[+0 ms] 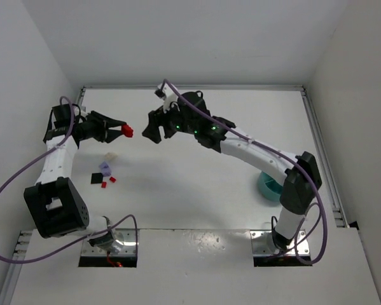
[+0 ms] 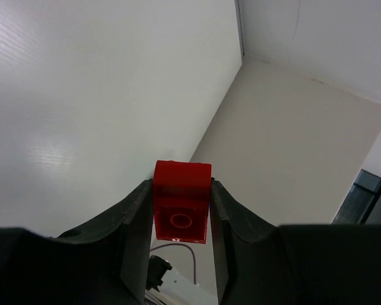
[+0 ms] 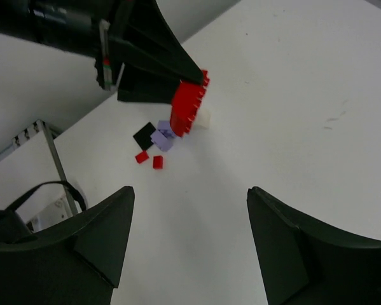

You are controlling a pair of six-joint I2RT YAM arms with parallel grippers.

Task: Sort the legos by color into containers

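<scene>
Left arm is lifted off the surface (image 1: 190, 197), its left claw (image 1: 123, 130) pointing right and clamped on a red lego (image 1: 128, 131) held in the air. Right arm reaches across to the left. The right claw (image 1: 153, 129) faces that brick, fingers wide apart with nothing between them. We see the loose pieces below the left claw: cream lego (image 1: 110, 154), lavender lego (image 1: 105, 168), black lego (image 1: 96, 178), small red legos (image 1: 112, 179). Teal bowl (image 1: 265, 186) is mostly hidden behind the right arm, so we can't read its compartments.
</scene>
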